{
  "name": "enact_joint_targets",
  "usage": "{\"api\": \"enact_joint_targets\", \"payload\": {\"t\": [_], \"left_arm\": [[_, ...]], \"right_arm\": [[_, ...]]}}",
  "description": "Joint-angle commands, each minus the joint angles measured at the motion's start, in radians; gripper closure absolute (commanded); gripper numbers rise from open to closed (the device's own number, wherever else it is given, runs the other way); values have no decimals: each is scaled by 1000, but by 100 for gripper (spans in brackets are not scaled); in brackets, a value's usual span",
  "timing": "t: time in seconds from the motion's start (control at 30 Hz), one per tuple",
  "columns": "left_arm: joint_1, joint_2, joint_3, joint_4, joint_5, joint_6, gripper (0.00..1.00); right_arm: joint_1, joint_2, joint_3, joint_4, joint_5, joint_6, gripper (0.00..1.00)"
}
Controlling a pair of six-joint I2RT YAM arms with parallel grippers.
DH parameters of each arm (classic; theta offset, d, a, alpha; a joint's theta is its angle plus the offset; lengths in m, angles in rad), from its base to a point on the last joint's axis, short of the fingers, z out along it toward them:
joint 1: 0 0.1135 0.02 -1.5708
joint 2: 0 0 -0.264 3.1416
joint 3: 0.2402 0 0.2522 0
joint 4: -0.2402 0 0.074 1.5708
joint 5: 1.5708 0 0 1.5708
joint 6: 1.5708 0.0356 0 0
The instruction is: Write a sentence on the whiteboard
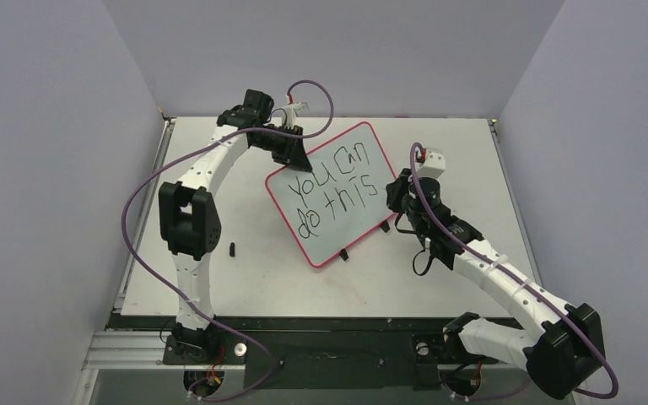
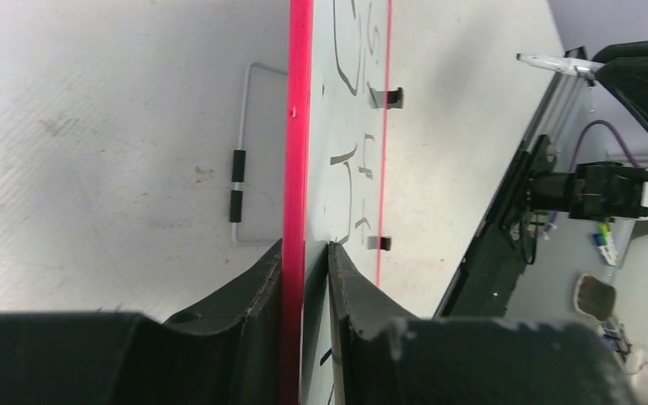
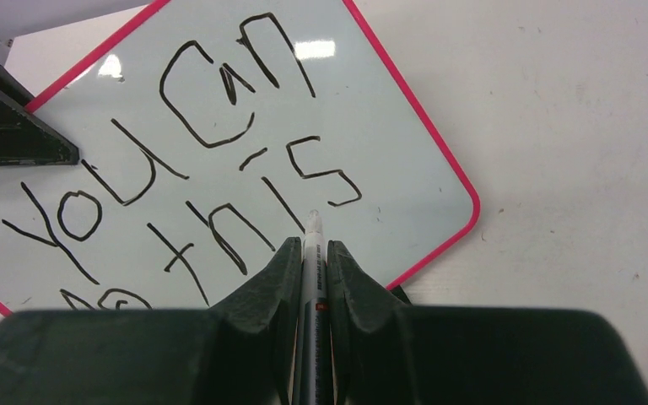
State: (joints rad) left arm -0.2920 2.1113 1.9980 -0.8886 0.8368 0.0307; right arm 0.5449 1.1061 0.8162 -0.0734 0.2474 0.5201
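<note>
Top view: the whiteboard (image 1: 350, 232) stands angled in the middle of the table (image 1: 219, 278), and the sentence (image 1: 331, 190) looks finished to me. Left wrist: the left fingers (image 2: 253, 299) sit either side of its edge, can't tell if they're pinching or slack. Right wrist: the right fingers (image 3: 270, 283) are clamped on the marker (image 3: 313, 253), tip close by the last "s", so I'd lift straight off to avoid smudging

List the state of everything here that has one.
whiteboard: edge between the left fingers.
sentence: complete, on two lines.
marker: tip bare, clamped between the right fingers, pointing at the whiteboard.
</note>
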Motion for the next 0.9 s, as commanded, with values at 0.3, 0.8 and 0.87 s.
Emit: {"api": "enact_joint_targets", "payload": {"t": [0.3, 0.8, 0.87], "left_arm": [[1, -58, -23, 17, -67, 63, 73], [2, -67, -20, 56, -118, 27, 53], [5, -67, -13, 64, -129, 15, 51]], "right_arm": [[0, -69, -37, -30, 26, 16, 100], [-8, -91, -64, -24, 20, 19, 100], [-9, -93, -65, -23, 20, 18, 100]]}}
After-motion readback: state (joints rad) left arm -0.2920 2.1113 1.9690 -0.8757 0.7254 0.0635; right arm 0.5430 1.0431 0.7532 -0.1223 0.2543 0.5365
